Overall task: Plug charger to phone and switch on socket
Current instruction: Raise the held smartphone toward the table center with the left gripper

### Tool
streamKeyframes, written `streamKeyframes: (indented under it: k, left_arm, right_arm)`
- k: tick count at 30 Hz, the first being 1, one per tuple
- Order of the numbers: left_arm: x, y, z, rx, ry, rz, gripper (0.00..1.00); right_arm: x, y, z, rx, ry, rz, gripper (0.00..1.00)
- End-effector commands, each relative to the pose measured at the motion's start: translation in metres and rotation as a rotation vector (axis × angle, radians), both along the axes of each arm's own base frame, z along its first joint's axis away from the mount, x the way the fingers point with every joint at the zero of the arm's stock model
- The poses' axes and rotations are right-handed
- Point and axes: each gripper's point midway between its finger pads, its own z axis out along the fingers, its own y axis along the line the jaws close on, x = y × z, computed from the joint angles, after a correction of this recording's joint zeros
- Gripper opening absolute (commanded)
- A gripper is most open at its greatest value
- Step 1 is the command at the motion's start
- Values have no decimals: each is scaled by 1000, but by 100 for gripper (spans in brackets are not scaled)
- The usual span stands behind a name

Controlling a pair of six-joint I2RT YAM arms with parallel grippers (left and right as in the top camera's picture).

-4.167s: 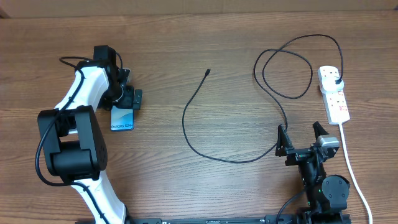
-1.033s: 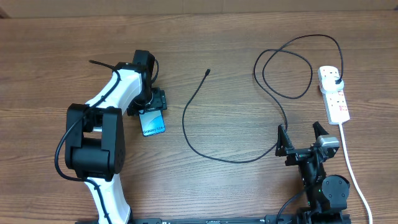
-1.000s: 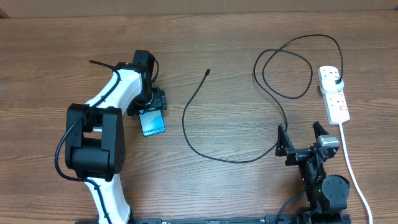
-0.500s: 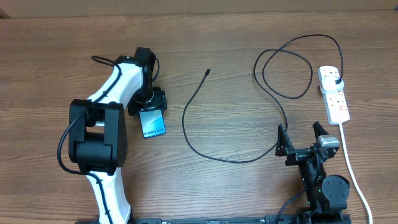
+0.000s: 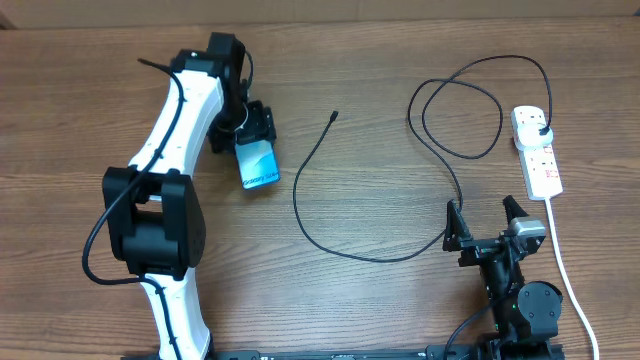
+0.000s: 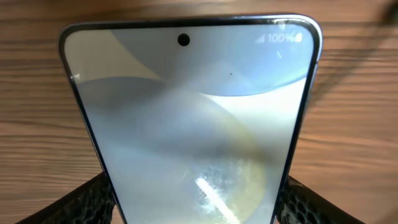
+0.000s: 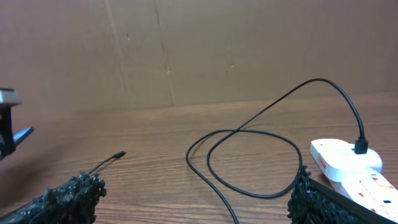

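My left gripper (image 5: 254,138) is shut on the phone (image 5: 258,166), a slim phone with a light blue screen, and holds it left of the cable tip. In the left wrist view the phone (image 6: 193,118) fills the frame between the two black fingers (image 6: 87,202). The charger (image 5: 330,235) is a thin black cable curving across the table; its connector tip (image 5: 334,115) lies free and its plug (image 5: 541,131) sits in the socket (image 5: 537,152), a white power strip at the right. My right gripper (image 5: 484,220) is open and empty by the front edge. The cable (image 7: 249,186) and socket (image 7: 348,158) show ahead of it.
The socket's thick white cord (image 5: 565,270) runs down the right side to the front edge. The charger makes a loop (image 5: 460,115) left of the socket. A brown cardboard wall (image 7: 186,50) stands behind the table.
My left arm has carried the phone to the right, then up and back, closer to the cable's connector tip. The right arm, cable and socket have not moved.
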Motion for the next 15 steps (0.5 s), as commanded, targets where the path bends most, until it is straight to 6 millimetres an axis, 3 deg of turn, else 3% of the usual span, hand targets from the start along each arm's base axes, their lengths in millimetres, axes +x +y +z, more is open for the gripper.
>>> streamKeyframes:
  k: [1,10,15]
  left_arm:
    - [8,-39,35,-246,-31,-15,76]
    - [-10,-91,74,-630,134,91,77]
    - [-18,-105,93,-762,222,137,77]
  right_arm:
    - [0,0,-2,2,-2,3,100]
    - [0,0,-2,2,-2,3,100]
    - [0,0,-2,2,-2,3,100]
